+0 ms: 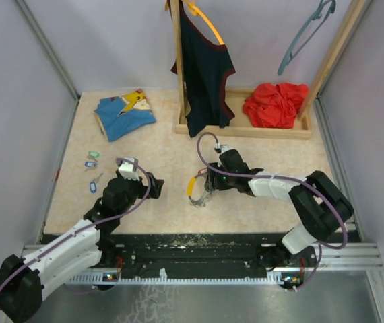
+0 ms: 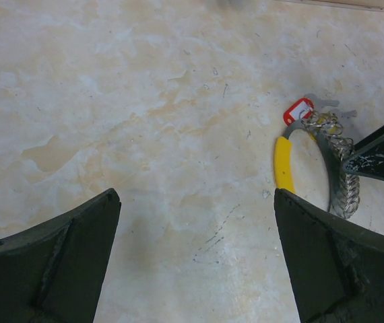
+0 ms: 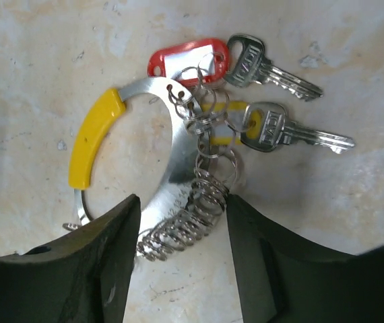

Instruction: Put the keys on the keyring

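Lying far left, the keys [image 1: 93, 155] sat behind the left gripper [image 1: 155, 186], the nearer one; its jaws stood apart, empty. The right gripper [image 3: 182, 202] was closing on the keyring [image 3: 168, 128] at centre.

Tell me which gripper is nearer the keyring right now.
Right. The right gripper sits at the keyring, fingers flanking its metal band. The left gripper is apart from it, to its left in the top view, open.
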Action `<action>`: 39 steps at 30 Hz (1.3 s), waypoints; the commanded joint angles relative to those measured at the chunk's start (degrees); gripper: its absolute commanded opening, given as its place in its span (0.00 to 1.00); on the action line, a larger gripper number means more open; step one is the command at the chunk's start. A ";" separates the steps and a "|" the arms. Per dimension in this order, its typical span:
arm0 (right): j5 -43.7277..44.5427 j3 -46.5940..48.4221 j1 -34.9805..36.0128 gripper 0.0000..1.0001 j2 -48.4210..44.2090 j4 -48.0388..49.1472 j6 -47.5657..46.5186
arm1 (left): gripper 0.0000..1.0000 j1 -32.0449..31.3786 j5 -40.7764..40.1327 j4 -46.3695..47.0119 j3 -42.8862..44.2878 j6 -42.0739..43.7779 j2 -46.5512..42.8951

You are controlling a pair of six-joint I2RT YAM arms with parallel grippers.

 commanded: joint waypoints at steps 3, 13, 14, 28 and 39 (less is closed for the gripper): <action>-6.05 0.96 -0.38 0.44 3.82 6.65 1.33 | 1.00 0.00 2.58 1.77 1.99 -0.01 1.29; -11.86 4.46 -0.38 0.05 4.36 8.59 -3.41 | 0.98 1.10 9.62 4.12 2.83 -2.98 6.91; -12.72 4.77 -0.37 0.00 4.10 8.82 -4.05 | 0.98 1.60 10.99 4.63 2.99 -3.36 7.86; -21.04 3.42 -0.15 0.00 -0.39 14.26 -9.37 | 0.89 11.80 30.41 9.01 6.03 -14.69 20.60; -21.76 1.70 0.73 0.00 -3.13 18.54 -6.00 | 0.86 12.65 37.72 10.88 6.95 -18.61 28.67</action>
